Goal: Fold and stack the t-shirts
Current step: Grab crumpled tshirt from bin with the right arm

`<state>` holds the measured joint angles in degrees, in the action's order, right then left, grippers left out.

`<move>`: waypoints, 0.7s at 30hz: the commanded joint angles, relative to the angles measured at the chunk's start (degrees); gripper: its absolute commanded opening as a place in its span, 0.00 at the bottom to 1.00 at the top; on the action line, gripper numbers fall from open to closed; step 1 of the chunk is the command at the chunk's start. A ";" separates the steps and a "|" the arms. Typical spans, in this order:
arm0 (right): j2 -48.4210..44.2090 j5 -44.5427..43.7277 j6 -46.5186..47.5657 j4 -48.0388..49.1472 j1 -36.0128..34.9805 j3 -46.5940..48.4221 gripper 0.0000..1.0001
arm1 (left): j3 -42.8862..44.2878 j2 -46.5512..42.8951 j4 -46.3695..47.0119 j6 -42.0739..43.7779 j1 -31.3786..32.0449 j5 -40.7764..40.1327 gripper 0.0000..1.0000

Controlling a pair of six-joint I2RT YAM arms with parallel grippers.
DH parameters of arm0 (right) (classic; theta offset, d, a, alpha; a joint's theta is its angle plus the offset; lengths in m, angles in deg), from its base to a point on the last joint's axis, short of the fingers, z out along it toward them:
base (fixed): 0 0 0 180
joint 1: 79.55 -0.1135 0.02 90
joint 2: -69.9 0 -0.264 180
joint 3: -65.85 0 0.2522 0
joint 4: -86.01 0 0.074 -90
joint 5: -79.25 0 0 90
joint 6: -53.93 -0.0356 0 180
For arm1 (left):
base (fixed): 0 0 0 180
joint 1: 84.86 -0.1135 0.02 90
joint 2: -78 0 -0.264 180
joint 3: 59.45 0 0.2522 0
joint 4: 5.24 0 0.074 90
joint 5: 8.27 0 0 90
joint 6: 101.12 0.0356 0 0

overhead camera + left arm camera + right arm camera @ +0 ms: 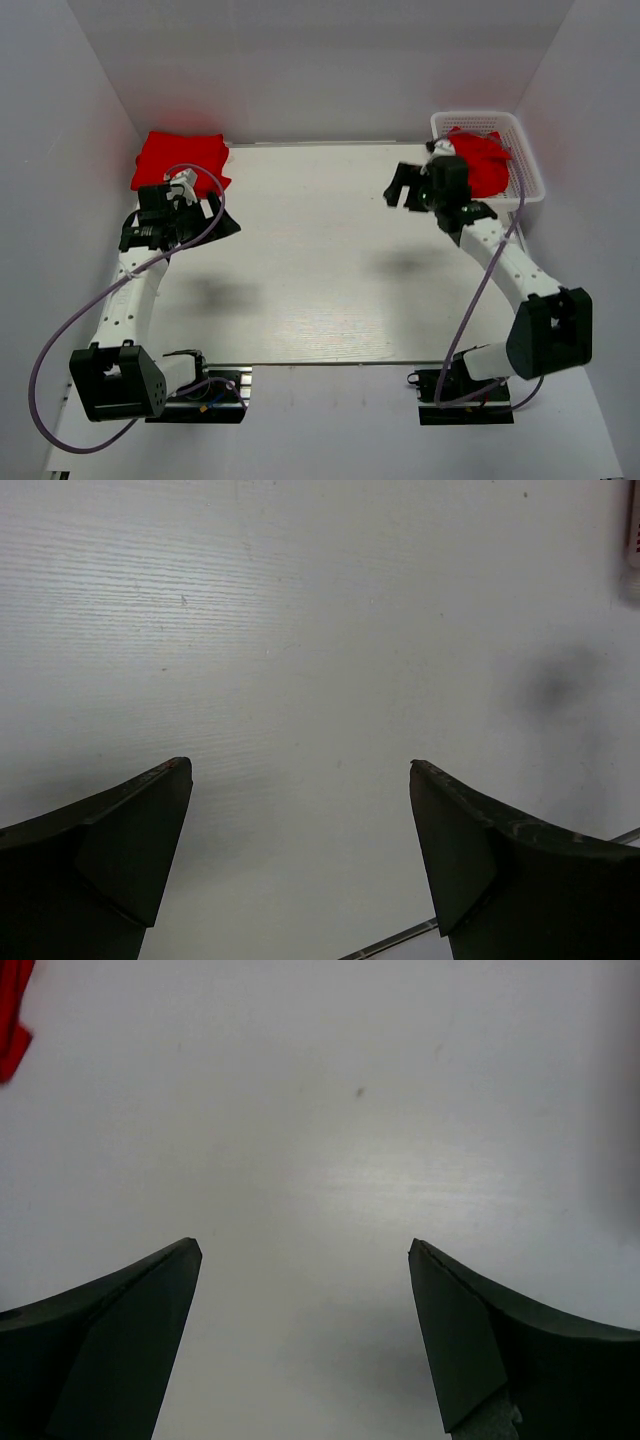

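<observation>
A folded red t-shirt [180,158] lies at the far left of the table. More red t-shirts [480,160] sit crumpled in the white mesh basket [530,172] at the far right. My left gripper [205,207] hovers just in front of the folded shirt, open and empty, with only bare table between its fingers [300,764]. My right gripper [403,185] hangs left of the basket, also open and empty [304,1244]. In the right wrist view, a corner of the folded t-shirt [12,1020] shows at the top left.
White walls close in the table [320,260] on the left, back and right. A metal strip [400,940] marks the table's near edge. A blurred red-and-white sliver [632,530], perhaps the basket, shows at the right edge of the left wrist view.
</observation>
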<state>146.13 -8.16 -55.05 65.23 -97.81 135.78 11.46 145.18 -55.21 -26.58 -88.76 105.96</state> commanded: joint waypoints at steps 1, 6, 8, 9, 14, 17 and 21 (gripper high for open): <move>6.45 -10.93 1.67 -4.82 4.88 14.20 0.90 | -0.72 -2.84 2.27 0.87 -0.14 0.82 1.00; 21.03 -9.71 5.18 -16.67 13.58 32.67 0.90 | -0.19 -2.23 2.28 2.27 -0.14 4.15 1.00; 26.68 -9.19 7.02 -18.97 15.62 41.97 0.90 | 0.34 -2.23 2.28 2.81 -0.14 4.95 1.00; 30.70 -8.83 7.46 -20.64 17.54 44.19 0.90 | -0.45 -2.23 3.67 2.81 -0.14 4.95 1.00; 46.45 -7.43 8.26 -26.98 23.62 62.47 0.90 | 0.24 -2.31 4.30 2.36 -0.14 6.07 1.00; 53.31 -4.79 6.86 -31.03 26.34 70.39 0.90 | 0.77 -3.45 4.83 3.42 0.39 7.68 1.00; 52.98 -0.40 5.45 -25.42 28.19 63.03 0.90 | 0.77 -6.35 4.83 3.95 0.39 0.93 1.00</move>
<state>201.30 -13.06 -49.26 39.76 -69.86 200.87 10.89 143.10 -51.60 -24.14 -88.72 109.76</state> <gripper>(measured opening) 0.904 0.997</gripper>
